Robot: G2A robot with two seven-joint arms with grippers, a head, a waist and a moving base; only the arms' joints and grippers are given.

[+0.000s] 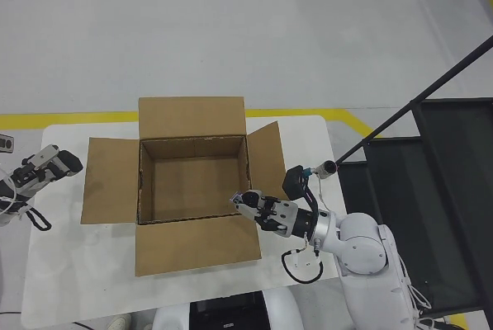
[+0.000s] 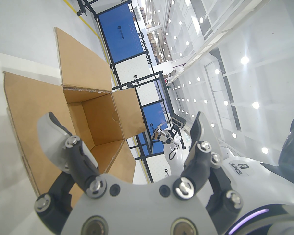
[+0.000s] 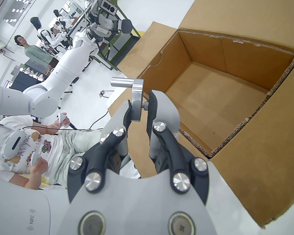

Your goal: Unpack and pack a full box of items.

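An open cardboard box [image 1: 192, 186] stands mid-table with all its flaps folded outward; its inside [image 3: 218, 99] looks bare. My right gripper [image 3: 140, 106] is shut on a silver metal handle part [image 3: 133, 91], held above the box's near right corner [image 1: 244, 201]. My left gripper [image 2: 122, 123] is open with nothing between its fingers, out past the box's left flap [image 1: 110, 180] near the table's left edge [image 1: 60, 161]. From the left wrist view the box's interior [image 2: 98, 121] is seen slantwise.
The white table [image 1: 73, 272] carries the box. A black metal stair frame [image 1: 444, 157] stands close on the right. Bare table strips lie in front of and to the left of the box.
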